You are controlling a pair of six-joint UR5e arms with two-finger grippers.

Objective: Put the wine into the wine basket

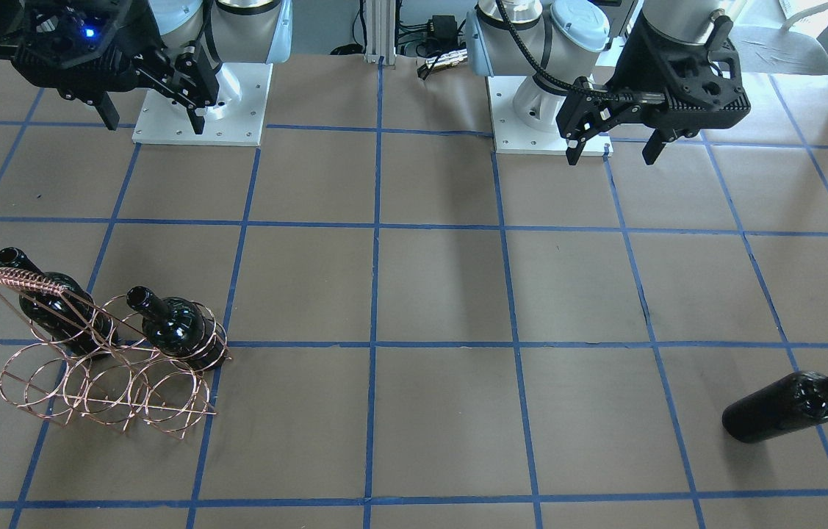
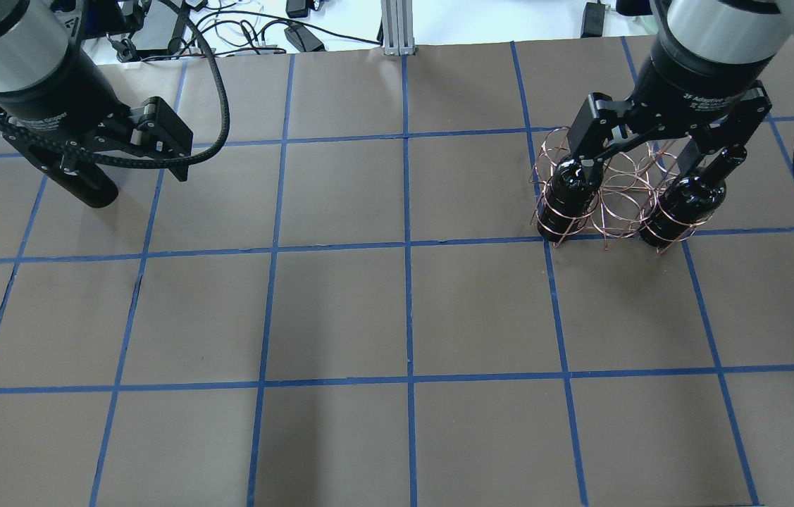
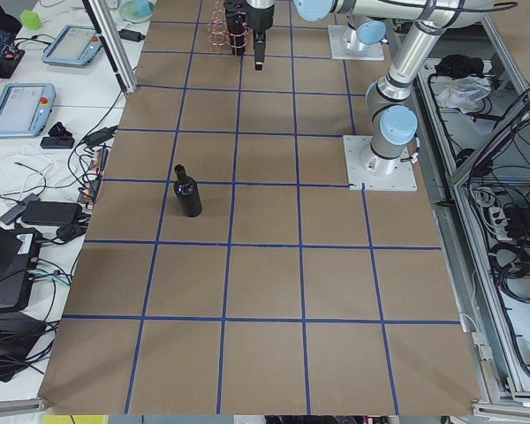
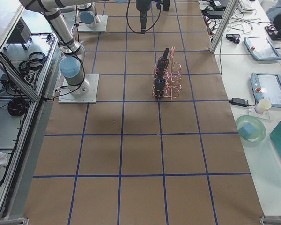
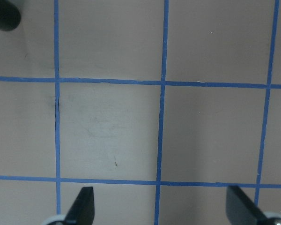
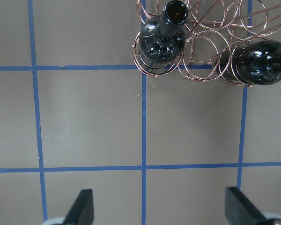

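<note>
Hovering above the middle of the table's depth, both arms are touching nothing. The left gripper (image 1: 612, 156) hangs with its fingers spread wide and empty; its wrist view shows only brown paper and blue tape lines between the tips. The right gripper (image 1: 154, 125) is the same, fingers apart and holding nothing.

Over toward the operators' edge, at the robot's left end, the wine (image 1: 796, 405) stands by itself on the paper, upright in the left side view, well apart from either arm.

At the robot's right end sits the wine basket (image 1: 101, 386), copper rings stacked, with its coiled handle (image 1: 24, 282) on top. Two of its rings are filled. The first racked bottle (image 1: 177, 329) and the second racked bottle (image 1: 54, 300) stand at opposite ends of the row facing the robot, with an unfilled ring between them. In the right wrist view the basket lies ahead of the open fingertips, with bare paper between.
</note>
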